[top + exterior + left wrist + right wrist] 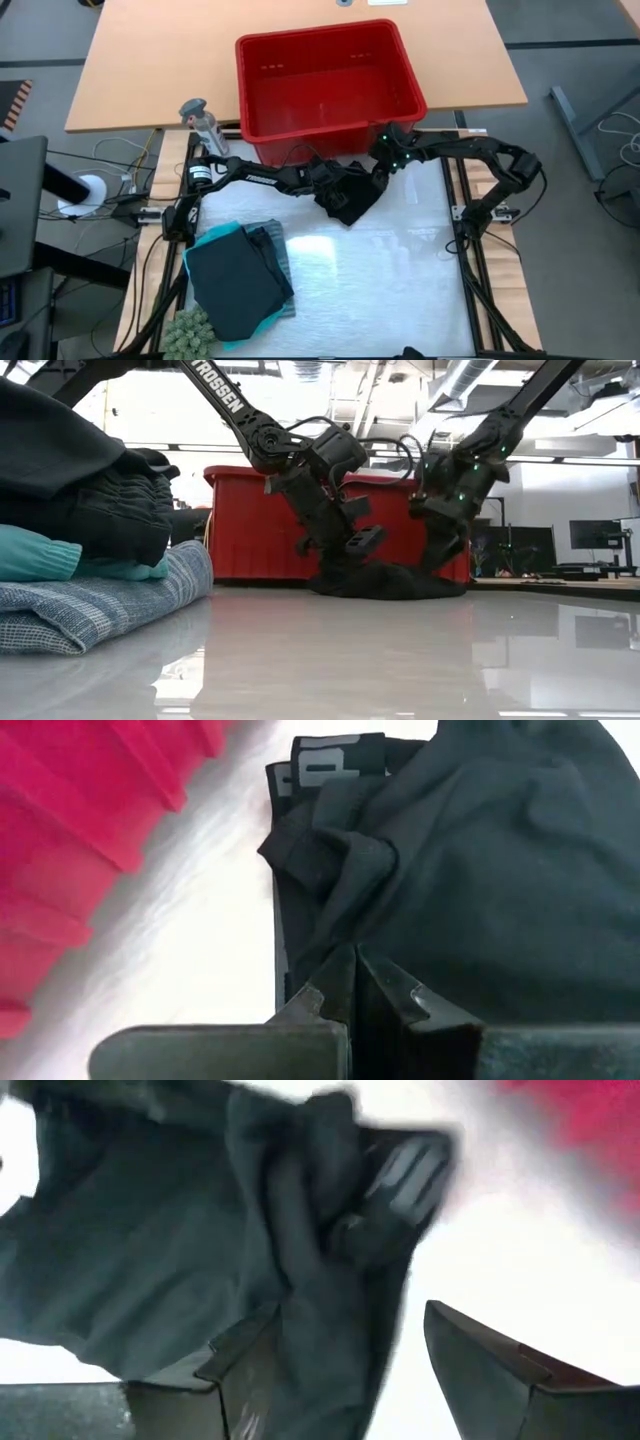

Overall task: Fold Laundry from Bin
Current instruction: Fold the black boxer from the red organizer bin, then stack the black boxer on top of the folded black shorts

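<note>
1. Four garments, as far as I can count, are out of the red bin (330,90), which looks bare inside from above, so I judge the unloading done. Three lie stacked near the table's (400,290) front-left corner: a black garment (232,285) on top, a turquoise one (200,275) edging out beneath, a striped one (283,262) at the side. The last black piece (350,197) lies crumpled just in front of the bin, with my left gripper (328,180) and my right gripper (385,160) both down on it. A small grey bottle (200,120) stands beside the bin and something green and knobbly (190,330) sits at the front edge.

2. Level with the table, the stack (90,560) sits close to the lens, folded but loosely. Farther back the black piece (385,580) is a low heap against the bin (250,520), my two grippers bearing on its ends.

3. My left wrist shows my fingers (325,1000) pressed together with a fold of the black piece (480,870) pinched between them.

4. My right wrist shows my fingers (490,1360) spread apart, one lying under or against the cloth (150,1250), nothing clamped.

5. What remains, I judge: spread this last piece flat, fold it, add it to the stack.
</note>
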`<state>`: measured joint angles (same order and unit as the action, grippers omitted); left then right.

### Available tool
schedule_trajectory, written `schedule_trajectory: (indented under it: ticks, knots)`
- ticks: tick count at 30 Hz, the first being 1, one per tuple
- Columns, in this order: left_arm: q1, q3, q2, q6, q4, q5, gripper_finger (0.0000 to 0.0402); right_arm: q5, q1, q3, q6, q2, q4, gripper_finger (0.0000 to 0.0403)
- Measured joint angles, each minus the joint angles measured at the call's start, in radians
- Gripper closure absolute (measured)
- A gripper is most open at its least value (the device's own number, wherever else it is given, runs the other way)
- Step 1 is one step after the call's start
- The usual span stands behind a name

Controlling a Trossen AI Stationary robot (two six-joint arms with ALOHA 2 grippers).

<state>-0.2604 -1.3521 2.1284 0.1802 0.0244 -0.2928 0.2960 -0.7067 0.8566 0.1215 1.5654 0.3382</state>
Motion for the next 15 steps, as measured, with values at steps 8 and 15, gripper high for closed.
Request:
schedule_trajectory:
  ticks: [8,15]
  knots:
    - [0.003,0.000,0.000,0.000,-0.009,0.001,0.0401,0.101,0.043,0.003,0.011,0.159,-0.044,0.0132]
    - [0.010,0.000,0.000,0.008,-0.012,0.002,0.0401,0.135,0.102,0.041,-0.029,0.262,-0.068,0.0141]
